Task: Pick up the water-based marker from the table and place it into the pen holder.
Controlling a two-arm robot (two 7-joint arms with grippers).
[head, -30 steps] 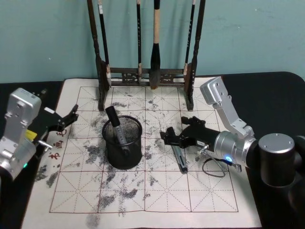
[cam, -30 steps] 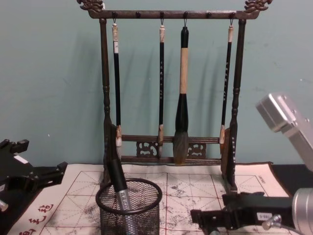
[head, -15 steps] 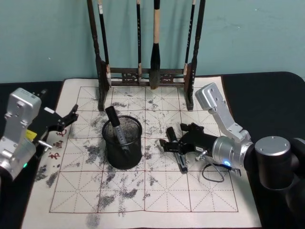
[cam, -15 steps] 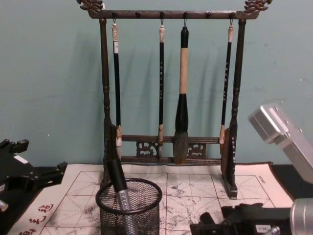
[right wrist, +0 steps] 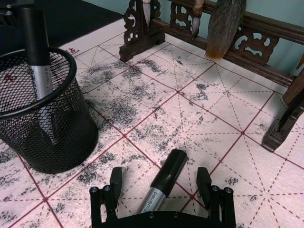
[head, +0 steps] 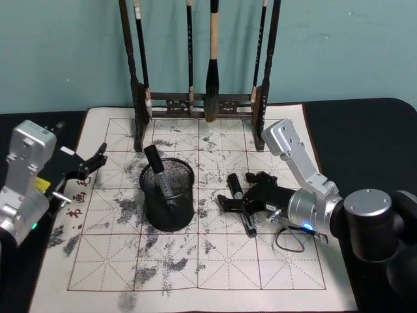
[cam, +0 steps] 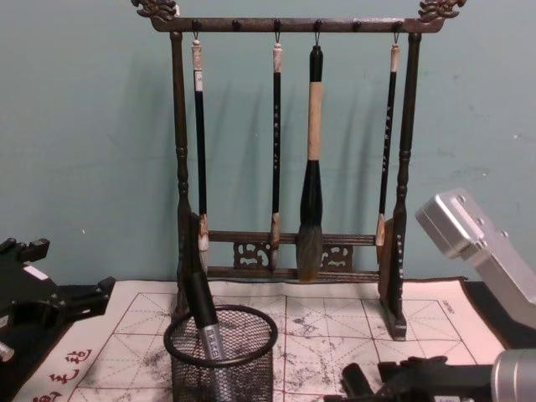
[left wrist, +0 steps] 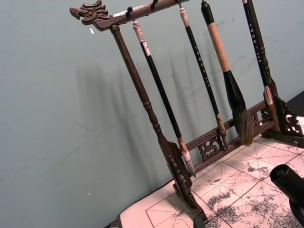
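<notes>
Black-capped, grey-barrelled water-based marker (right wrist: pixel 164 183) lies flat on the cream grid-lined mat of the table (head: pixel 215 267). It is just right of the black wire-mesh pen holder (head: pixel 171 212), which contains a similar marker (head: pixel 159 175). Right gripper (right wrist: pixel 159 176) sits low over it, fingers (right wrist: pixel 115 180) spread, one on each side of the barrel, apart from it. Left gripper (head: pixel 88 166) is parked at the mat's left edge, fingers spread. Judged light, rigid, smooth and prone to roll: grip mid-barrel, across its width. Barrel print is not legible. Red characters (head: pixel 75 195) mark the mat's left edge.
</notes>
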